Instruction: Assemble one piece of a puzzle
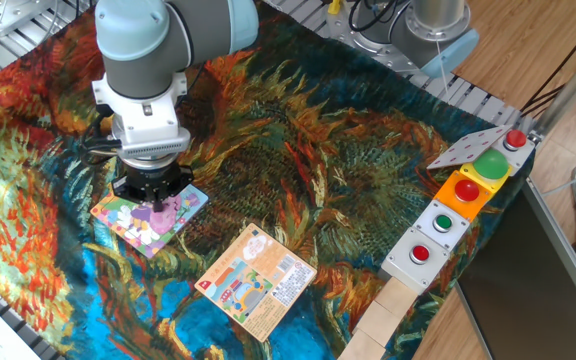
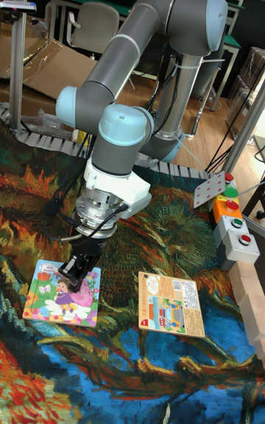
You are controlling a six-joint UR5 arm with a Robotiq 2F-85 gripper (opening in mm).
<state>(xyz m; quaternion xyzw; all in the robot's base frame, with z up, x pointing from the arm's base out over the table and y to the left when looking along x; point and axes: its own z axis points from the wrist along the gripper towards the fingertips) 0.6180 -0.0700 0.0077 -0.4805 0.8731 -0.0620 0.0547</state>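
1. The hand points straight down over the puzzle, its tip at the board's right edge; its fingers are clenched.
2. The piece cannot be made out (the hand hides that spot).
3. The puzzle lies flat on the painted cloth covering the bench.
4. At 3 o'clock from it lies an orange-peach printed card; its writing is too small to read.

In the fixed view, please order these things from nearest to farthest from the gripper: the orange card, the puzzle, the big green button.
1. The puzzle, directly under the gripper.
2. The orange card, lying toward the front middle.
3. The big green button, far right edge.
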